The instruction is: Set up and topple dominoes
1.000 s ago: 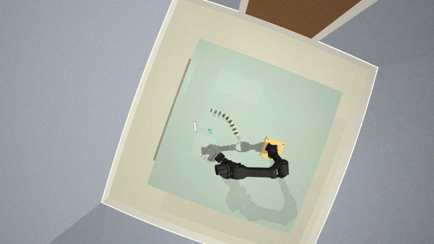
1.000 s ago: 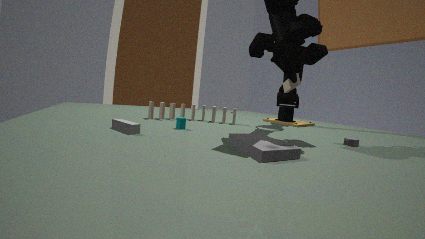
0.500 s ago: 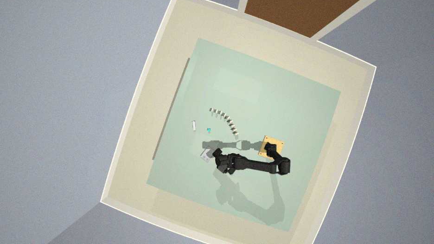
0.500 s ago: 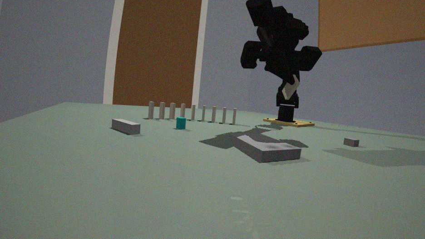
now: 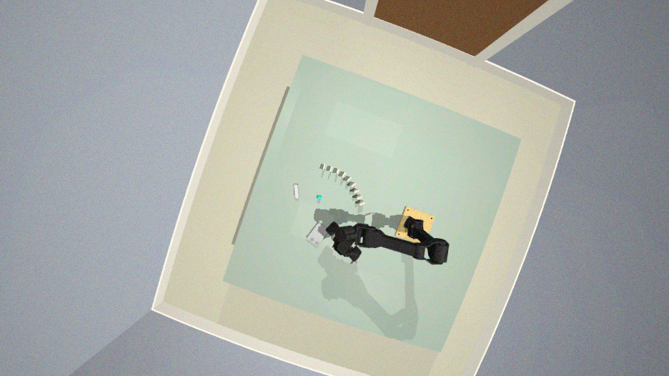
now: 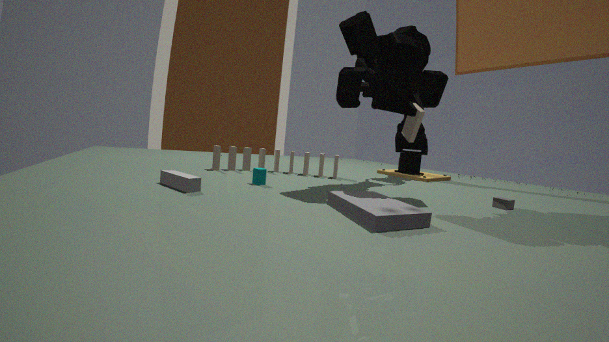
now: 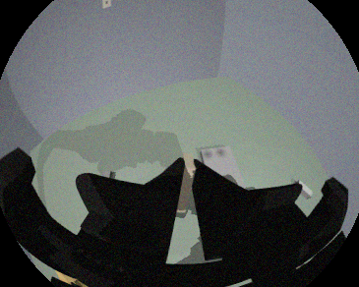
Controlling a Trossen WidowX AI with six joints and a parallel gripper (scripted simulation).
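Note:
Several cream dominoes [image 5: 347, 178] [image 6: 276, 160] stand upright in a curved row left of the arm's base in the exterior view. My gripper [image 6: 414, 110] [image 7: 187, 163] is shut on a cream domino [image 6: 412, 126] [image 7: 185, 191]. It holds this domino tilted, well above the table and away from the row. In the wrist view the domino shows in the narrow gap between the black fingers. In the top view the arm hides the fingers and the held domino. No loose domino shows on the table.
A flat grey box [image 5: 314, 235] [image 6: 379, 210] [image 7: 224, 161] lies near the arm. A long light block [image 5: 296, 191] [image 6: 179, 181] [image 7: 306, 189] and a small teal block [image 5: 319, 197] [image 6: 259, 176] are near the row. A small grey block [image 6: 502, 203] is at the right in the exterior view.

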